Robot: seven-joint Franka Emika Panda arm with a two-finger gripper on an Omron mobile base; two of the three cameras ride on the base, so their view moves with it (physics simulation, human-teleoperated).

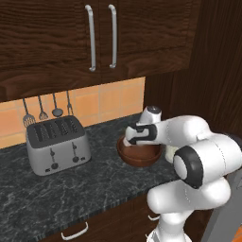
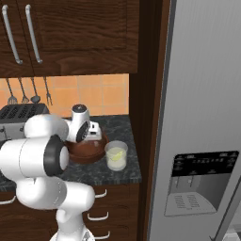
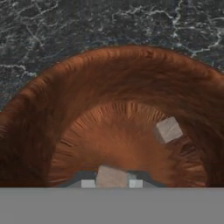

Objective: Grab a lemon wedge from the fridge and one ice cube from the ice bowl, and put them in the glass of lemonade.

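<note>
Looks like the lemon wedge (image 2: 117,155) is already in the glass of lemonade (image 2: 116,156). End effector (image 3: 112,180) is down in the ice bowl (image 3: 52,113), pinched on an ice cube (image 3: 112,176); spare cube (image 3: 169,129) at 2 o'clock. Just the drop-off left.

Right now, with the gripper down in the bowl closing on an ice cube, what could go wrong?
1. In the hand view the gripper pinches an ice cube only at its fingertips; the cube might slip out on the lift.
2. A second cube lies loose in the bowl and could get knocked.
3. The glass of lemonade stands right beside the bowl near the counter edge; a wide swing of the arm could tip it.
</note>
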